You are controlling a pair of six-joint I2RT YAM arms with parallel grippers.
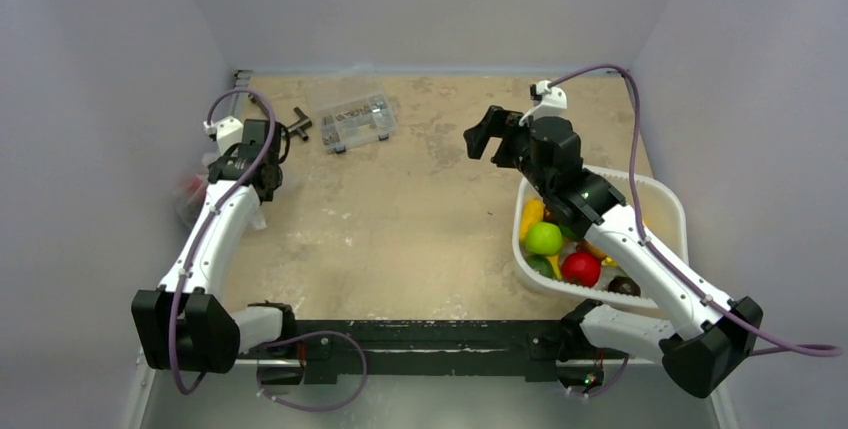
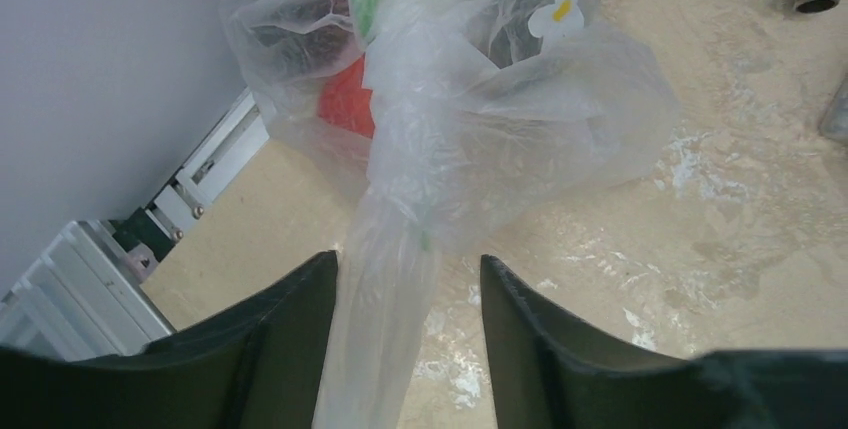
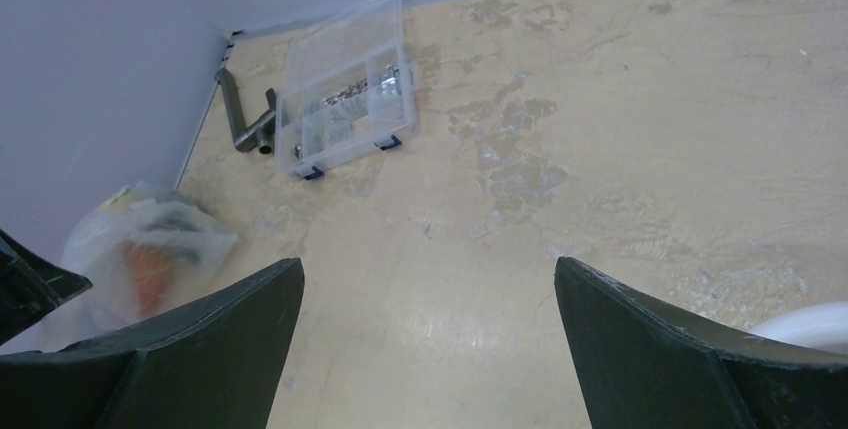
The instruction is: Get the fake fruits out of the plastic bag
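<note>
The plastic bag (image 2: 470, 99) lies crumpled at the table's left edge by the wall, seen too in the overhead view (image 1: 192, 194) and the right wrist view (image 3: 140, 249). A red fake fruit (image 2: 348, 104) shows through its film, with a dark shape beside it. My left gripper (image 2: 408, 257) straddles the bag's twisted neck (image 2: 385, 299). Its left finger touches the film; a gap remains at the right finger. My right gripper (image 1: 485, 134) hovers open and empty over the table's middle (image 3: 428, 264). A red round fruit (image 1: 581, 268) and a dark piece (image 1: 623, 286) lie in the white basket (image 1: 668, 199).
The white basket at the right also holds a green apple (image 1: 543, 238) and yellow pieces, under my right arm. A rigid clear compartment box (image 1: 353, 119) and a dark metal pipe fitting (image 1: 299, 124) sit at the back left. Walls close in on three sides.
</note>
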